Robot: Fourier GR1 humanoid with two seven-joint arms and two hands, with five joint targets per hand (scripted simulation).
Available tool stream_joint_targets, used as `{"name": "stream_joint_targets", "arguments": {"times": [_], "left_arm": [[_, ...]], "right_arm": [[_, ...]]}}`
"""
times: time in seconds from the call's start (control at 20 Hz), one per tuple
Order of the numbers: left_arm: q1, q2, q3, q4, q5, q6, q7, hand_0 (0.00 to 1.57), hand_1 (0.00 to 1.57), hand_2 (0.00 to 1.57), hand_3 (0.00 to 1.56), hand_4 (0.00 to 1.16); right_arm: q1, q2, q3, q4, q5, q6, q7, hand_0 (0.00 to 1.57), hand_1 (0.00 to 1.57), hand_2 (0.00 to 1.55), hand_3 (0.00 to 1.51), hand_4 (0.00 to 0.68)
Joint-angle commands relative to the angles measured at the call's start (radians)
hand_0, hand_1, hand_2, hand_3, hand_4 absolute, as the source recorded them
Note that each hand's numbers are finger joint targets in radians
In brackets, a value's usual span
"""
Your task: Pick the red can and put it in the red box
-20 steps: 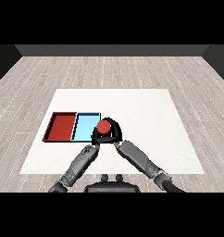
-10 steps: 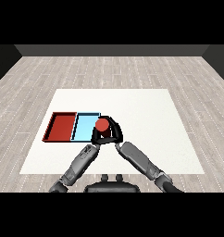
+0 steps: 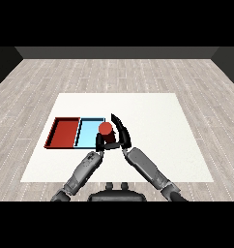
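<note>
The red can [image 3: 105, 129] is upright, held just over the right edge of the light blue tray [image 3: 89, 131]. My right hand [image 3: 122, 134] is open at the can's right, its fingers rising behind it. My left hand [image 3: 99, 142] sits close against the can's lower left side and is taking hold of it. The red tray [image 3: 65, 132] lies to the left of the blue one, with nothing in it.
Both trays lie side by side on the left half of the white table [image 3: 157, 121]. My two forearms come in from the lower edge and meet near the table's middle. A wooden floor surrounds the table.
The right hand has opened and moved a little to the right, off the can. The left hand has begun to take hold of it.
</note>
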Motion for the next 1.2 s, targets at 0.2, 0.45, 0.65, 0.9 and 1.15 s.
{"name": "stream_joint_targets", "arguments": {"times": [0.2,0.45,0.65,0.9,1.15], "left_arm": [[0.048,0.016,0.045,-0.009,-0.028,-0.030,-0.026,1.57,1.57,1.57,1.49,1.14],[0.056,0.059,0.067,-0.053,-0.056,-0.013,-0.014,1.57,1.57,1.57,1.48,1.14],[0.023,0.140,0.105,-0.016,-0.108,0.006,0.028,1.57,1.57,1.57,1.47,1.13],[0.052,0.332,0.194,-0.084,-0.106,-0.048,0.094,1.57,1.57,1.57,1.47,1.11],[-0.019,0.396,0.291,0.082,-0.113,-0.083,0.122,1.57,1.57,1.55,1.46,1.09]], "right_arm": [[0.134,-0.001,-0.049,-0.157,0.099,-0.022,-0.008,0.00,0.00,0.00,0.00,0.000],[0.203,-0.174,-0.158,-0.414,0.028,0.067,0.092,0.00,0.00,0.00,0.00,0.000],[0.312,-0.250,-0.250,-0.486,-0.023,0.109,0.071,0.00,0.00,0.00,0.00,0.000],[0.462,-0.274,-0.302,-0.373,-0.026,0.144,-0.048,0.00,0.00,0.00,0.00,0.000],[0.527,-0.324,-0.380,-0.389,-0.065,0.203,-0.046,0.00,0.00,0.00,0.00,0.000]]}}
